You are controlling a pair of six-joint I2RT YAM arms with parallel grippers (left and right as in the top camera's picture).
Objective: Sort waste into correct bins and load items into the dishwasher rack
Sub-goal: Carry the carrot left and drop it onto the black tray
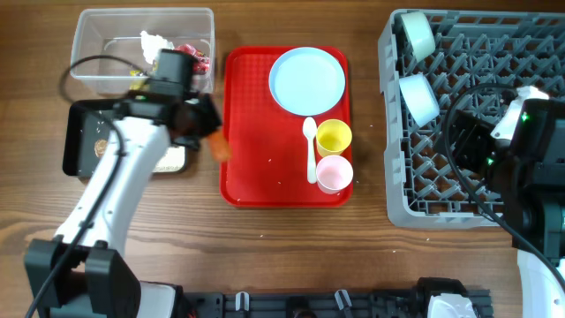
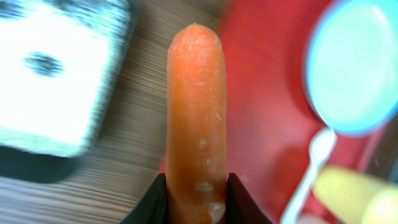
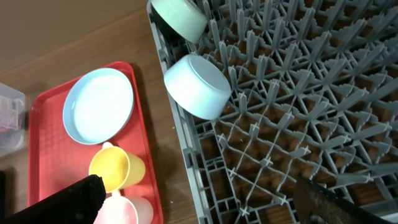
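Overhead count: one dishwasher rack (image 1: 459,205), one red tray (image 1: 256,132), one clear tub (image 1: 97,40), one black tray (image 1: 78,146), one plate (image 1: 306,80), two bowls (image 1: 420,95), one yellow cup (image 1: 334,137), one pink cup (image 1: 335,173), one spoon (image 1: 310,150), one carrot (image 2: 194,106).
Bowls lie tipped in the rack's left columns; plate, cups and spoon are on the red tray. Left gripper (image 2: 196,190) is narrowed on the carrot's butt end, tip pointing away, at the red tray's left edge beside the black tray. Right gripper (image 3: 199,208) is spread wide above the rack, gripping nothing.
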